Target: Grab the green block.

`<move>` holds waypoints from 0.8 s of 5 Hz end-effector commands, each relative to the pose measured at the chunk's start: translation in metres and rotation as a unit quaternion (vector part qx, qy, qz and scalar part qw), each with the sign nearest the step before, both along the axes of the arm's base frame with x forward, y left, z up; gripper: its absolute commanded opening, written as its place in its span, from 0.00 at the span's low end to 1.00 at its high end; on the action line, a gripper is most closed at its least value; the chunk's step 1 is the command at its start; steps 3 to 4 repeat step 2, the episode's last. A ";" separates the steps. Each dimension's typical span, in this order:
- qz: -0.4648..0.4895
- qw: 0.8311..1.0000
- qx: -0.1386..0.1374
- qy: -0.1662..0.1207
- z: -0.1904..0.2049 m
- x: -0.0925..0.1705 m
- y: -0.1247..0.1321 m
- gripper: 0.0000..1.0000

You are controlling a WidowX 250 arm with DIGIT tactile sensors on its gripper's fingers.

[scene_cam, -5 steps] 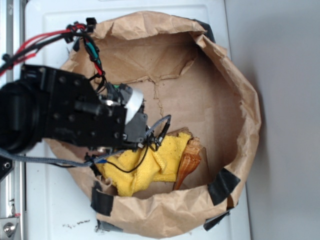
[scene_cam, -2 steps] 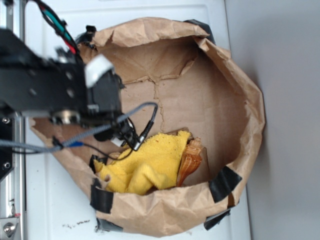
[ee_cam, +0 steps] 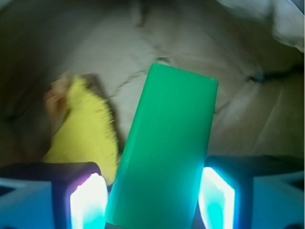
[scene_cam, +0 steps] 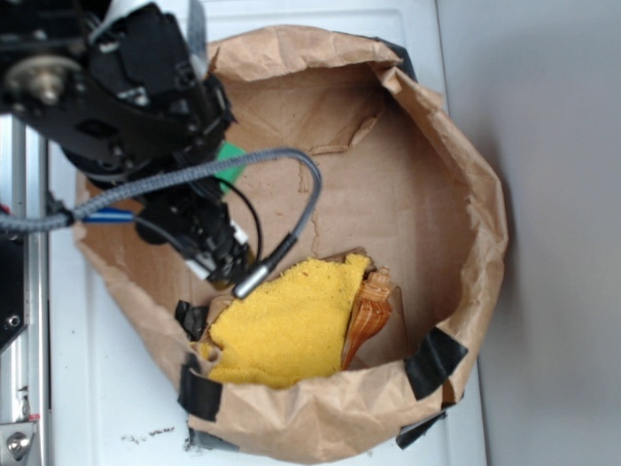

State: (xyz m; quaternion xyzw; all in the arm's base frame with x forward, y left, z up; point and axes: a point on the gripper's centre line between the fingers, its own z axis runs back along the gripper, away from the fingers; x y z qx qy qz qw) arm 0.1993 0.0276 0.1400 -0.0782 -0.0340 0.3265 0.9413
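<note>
Paper-lined bin (scene_cam: pixel 475 223) floor mostly bare; end effector (ee_cam: pixel 152 200) pinching green block (ee_cam: pixel 164 148); yellow cloth (scene_cam: pixel 286 325) at near rim

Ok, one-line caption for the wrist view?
Green block held between the gripper fingers, above the paper-lined bin with the yellow cloth.

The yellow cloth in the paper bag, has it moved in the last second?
Yes. The yellow cloth has shifted slightly and spread flatter, still beside the orange-brown seashell near the paper bag's front wall.
</note>
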 end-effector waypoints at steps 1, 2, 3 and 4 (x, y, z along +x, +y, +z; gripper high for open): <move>-0.099 0.994 0.032 -0.026 0.031 0.009 0.009 0.00; -0.107 0.988 0.108 -0.026 0.032 0.011 0.002 0.00; -0.107 0.988 0.108 -0.026 0.032 0.011 0.002 0.00; -0.107 0.988 0.108 -0.026 0.032 0.011 0.002 0.00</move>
